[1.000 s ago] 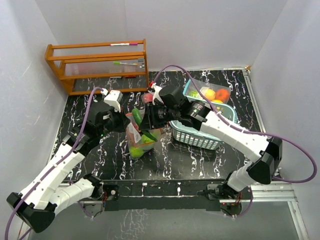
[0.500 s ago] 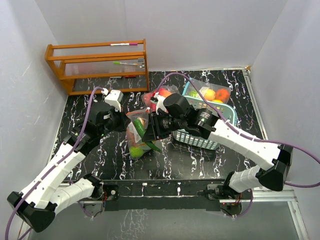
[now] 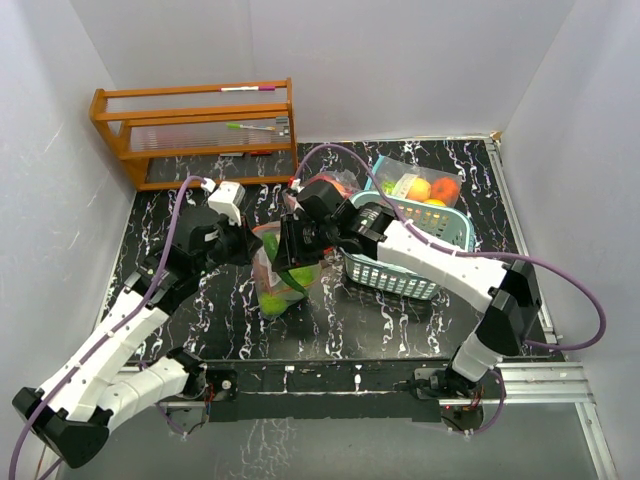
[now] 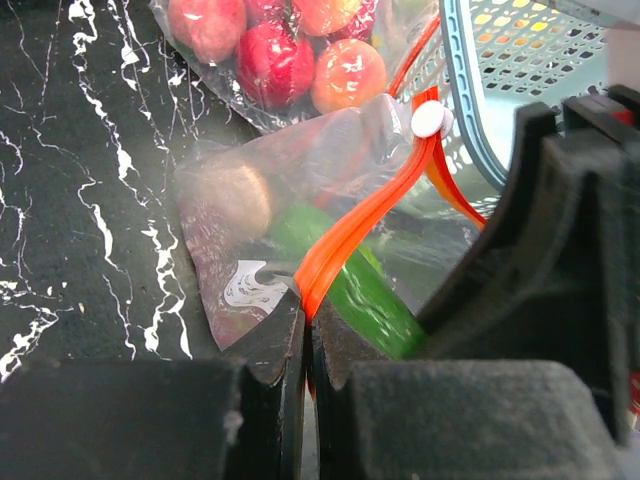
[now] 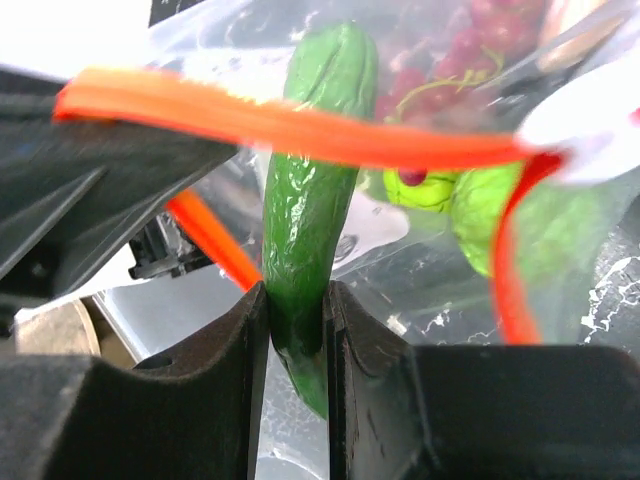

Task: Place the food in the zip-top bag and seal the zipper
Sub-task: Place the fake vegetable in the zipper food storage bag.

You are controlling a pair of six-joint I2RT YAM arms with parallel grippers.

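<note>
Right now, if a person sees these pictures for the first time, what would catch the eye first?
The clear plastic zip-top bag with a bright orange zipper strip, at the middle of the black marbled table, stands out: the left claw is shut on its zipper edge. The right claw grips a long glossy green toy vegetable at the bag's mouth. To their right stands a teal slatted plastic basket.

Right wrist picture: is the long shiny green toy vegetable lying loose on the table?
No, the right gripper is pinching the long shiny green toy vegetable around its middle.
</note>
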